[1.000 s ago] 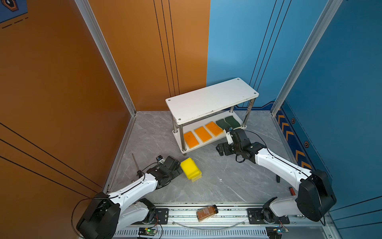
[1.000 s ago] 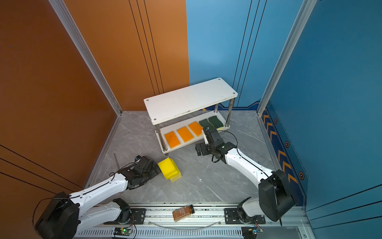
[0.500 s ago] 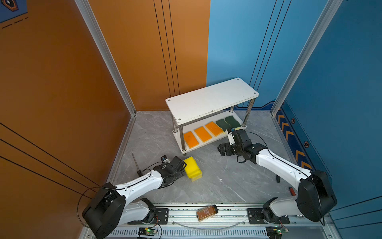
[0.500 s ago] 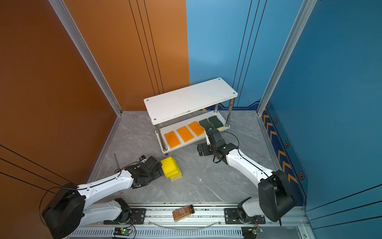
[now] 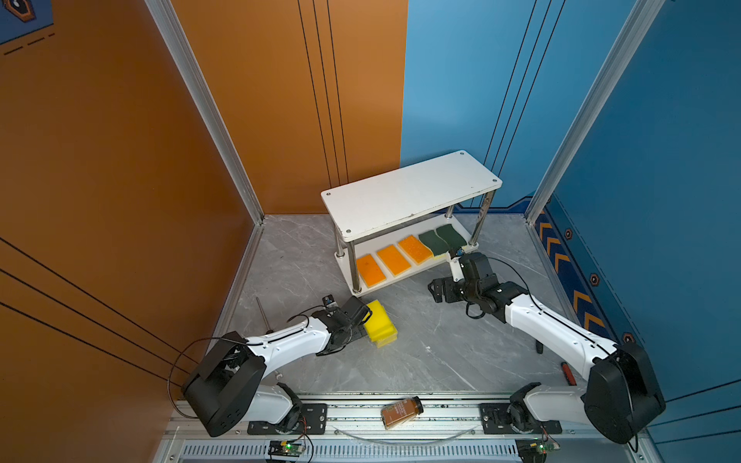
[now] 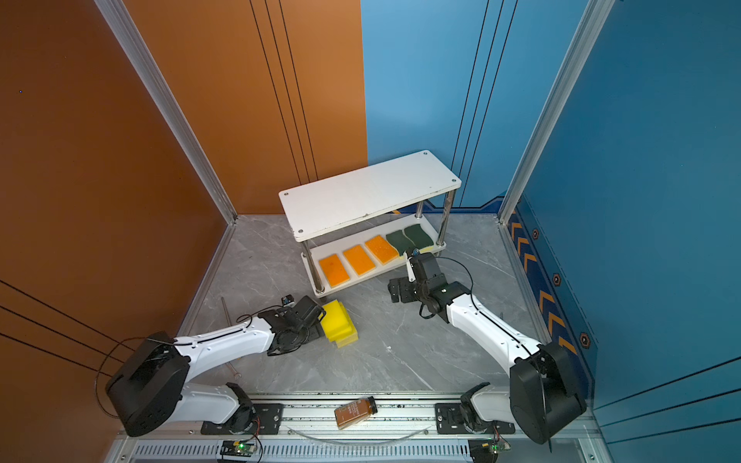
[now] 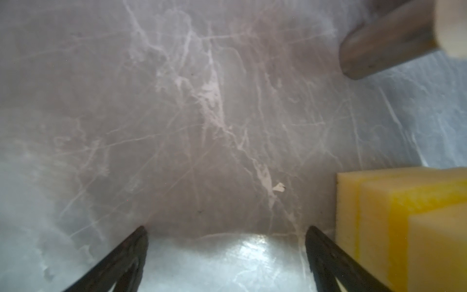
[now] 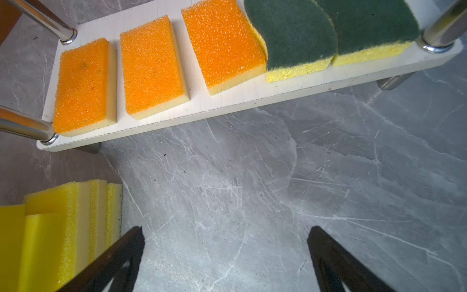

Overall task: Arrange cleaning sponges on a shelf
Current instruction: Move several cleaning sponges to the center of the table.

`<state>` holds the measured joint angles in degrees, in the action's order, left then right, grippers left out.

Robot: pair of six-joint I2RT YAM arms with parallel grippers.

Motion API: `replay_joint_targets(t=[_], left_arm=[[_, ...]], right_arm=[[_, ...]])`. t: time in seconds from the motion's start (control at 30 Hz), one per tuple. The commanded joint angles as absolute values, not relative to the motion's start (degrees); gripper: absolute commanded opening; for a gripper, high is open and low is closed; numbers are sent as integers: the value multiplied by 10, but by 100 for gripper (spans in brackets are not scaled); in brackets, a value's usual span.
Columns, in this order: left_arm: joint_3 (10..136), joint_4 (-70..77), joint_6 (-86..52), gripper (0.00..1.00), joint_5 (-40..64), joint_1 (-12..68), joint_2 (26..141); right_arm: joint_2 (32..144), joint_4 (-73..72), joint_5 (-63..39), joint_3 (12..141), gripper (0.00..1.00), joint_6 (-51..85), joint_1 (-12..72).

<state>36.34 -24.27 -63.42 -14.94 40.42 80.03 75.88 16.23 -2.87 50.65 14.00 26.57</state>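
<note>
A grey marble floor (image 5: 441,360) carries a white two-tier shelf (image 5: 409,192). Its lower board holds three orange sponges (image 5: 393,259) in a row, then two green-topped sponges (image 5: 441,239). A stack of yellow sponges (image 5: 379,322) sits on the floor near the shelf.

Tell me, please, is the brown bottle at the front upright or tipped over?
Tipped over: in both top views the brown bottle lies on its side across the front rail, black cap pointing sideways.
</note>
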Motion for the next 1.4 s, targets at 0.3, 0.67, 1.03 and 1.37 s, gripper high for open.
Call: replay_joint_targets(t=[0.3,0.67,1.03,1.37], left_arm=[[381,-200,-619,98,-15,430,929],[495,-195,-575,98,-5,459,1026],[564,-185,-558,98,14,467,1079],[494,-201,-567,98,7,470,1028]], right_arm=[[747,163,-35,493,100,149,254],[737,173,-35,486,100,153,233],[730,186,-55,489,100,149,195],[719,200,-99,498,100,163,175]])
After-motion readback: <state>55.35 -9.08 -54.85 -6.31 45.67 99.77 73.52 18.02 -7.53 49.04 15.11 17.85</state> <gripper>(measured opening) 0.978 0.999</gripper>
